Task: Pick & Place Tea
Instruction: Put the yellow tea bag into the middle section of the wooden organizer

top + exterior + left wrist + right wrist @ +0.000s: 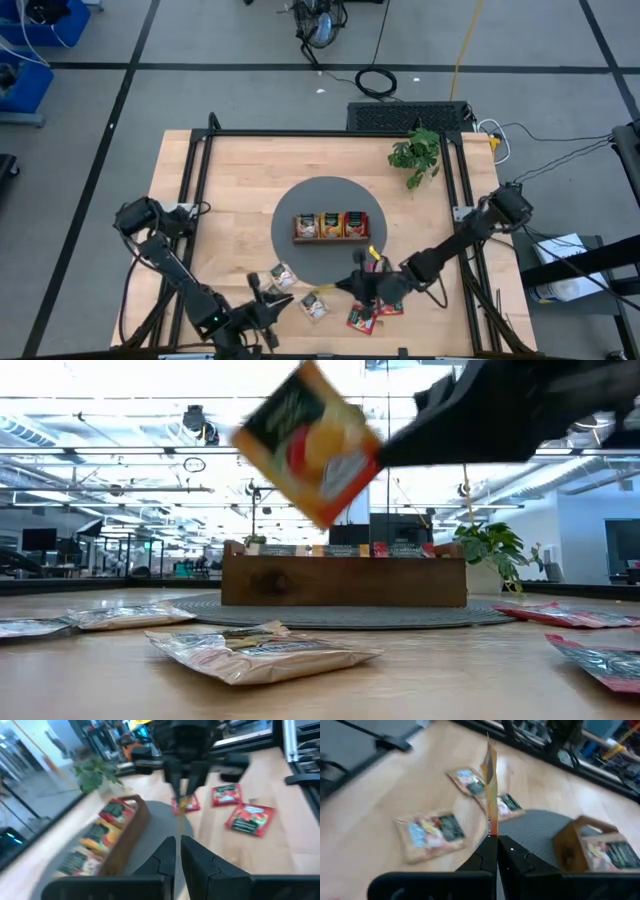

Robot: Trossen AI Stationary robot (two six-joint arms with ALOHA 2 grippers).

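Orange tea sachet point(308, 442), upper centre of the low view, is being pinched aloft by the closed right end effector point(496, 840); left end effector point(177, 851) nearly closed, empty.

My right arm reaches in low from the bench's right edge, its jaws point(362, 285) pressed together on an orange sachet point(490, 780) held raised, while my left arm waits at the near-left, jaws point(262, 300) nearly closed.

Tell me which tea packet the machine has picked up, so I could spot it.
Find the wooden tray on the round grey mat. Just in front, the right tool pinches an orange sachet. It alone hangs in the air; the others lie flat or stand in the tray.
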